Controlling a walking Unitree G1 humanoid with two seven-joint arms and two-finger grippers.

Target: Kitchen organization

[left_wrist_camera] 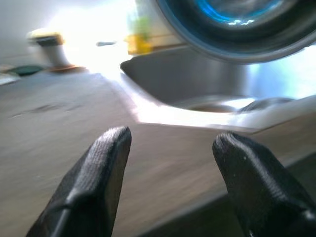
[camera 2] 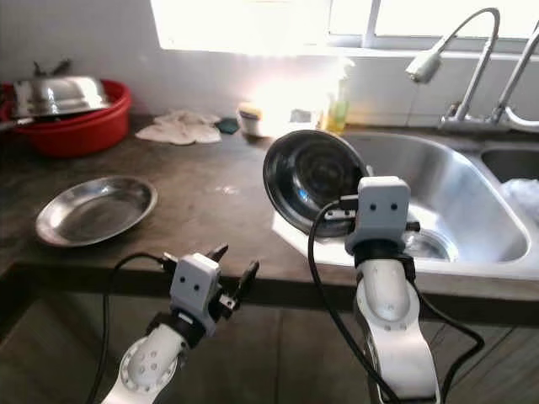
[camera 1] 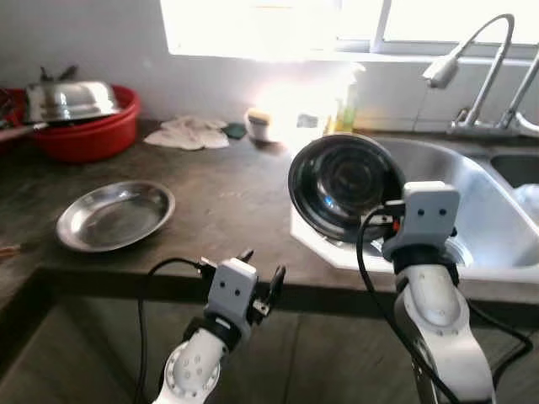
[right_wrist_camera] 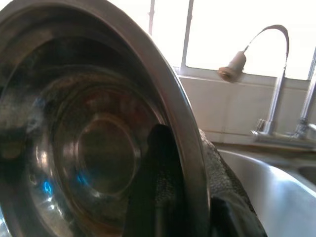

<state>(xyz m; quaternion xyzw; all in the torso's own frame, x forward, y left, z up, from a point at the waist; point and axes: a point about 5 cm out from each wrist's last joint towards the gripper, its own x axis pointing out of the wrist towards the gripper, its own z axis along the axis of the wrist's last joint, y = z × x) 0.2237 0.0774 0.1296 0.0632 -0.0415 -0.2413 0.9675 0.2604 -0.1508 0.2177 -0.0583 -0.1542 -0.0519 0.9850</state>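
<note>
Right gripper (camera 1: 389,220): fingers pinch the steel bowl (camera 1: 344,185) by its rim, tilted over the sink (camera 1: 493,220) edge; thin hold, may slip
Left gripper (camera 1: 264,278): fingers apart, empty, before the counter (camera 1: 227,202)

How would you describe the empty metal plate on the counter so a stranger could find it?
Start at the dark countertop left of the sink. Near its front edge, ahead of the red basin, lies the shallow steel plate. Unlike the steel bowl gripped by the right tool, it rests flat, untouched.
</note>
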